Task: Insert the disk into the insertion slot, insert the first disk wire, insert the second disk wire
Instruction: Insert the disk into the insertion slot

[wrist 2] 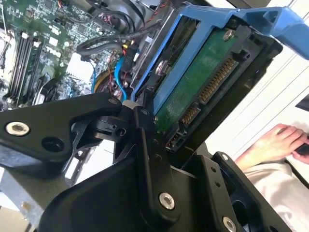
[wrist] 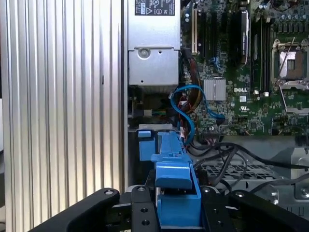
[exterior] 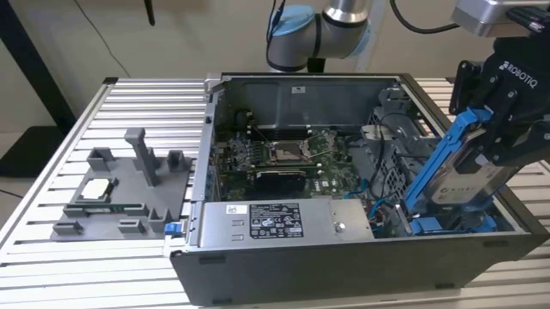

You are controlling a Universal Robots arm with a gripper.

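My hand [exterior: 496,149] is clamped on the disk [exterior: 460,180], which sits in its blue carrier frame [exterior: 432,161]. The disk hangs steeply tilted, its silver metal cover facing the exterior view. Its lower end is down at the blue clips of the insertion slot [exterior: 451,225]; I cannot tell whether they touch. In the second wrist view I see its green circuit board [wrist 2: 203,82]. Beside the slot, inside the open computer case [exterior: 301,273], the power-supply box [exterior: 275,222] carries a white printed label. The case stands on the ribbed tabletop [exterior: 77,277].
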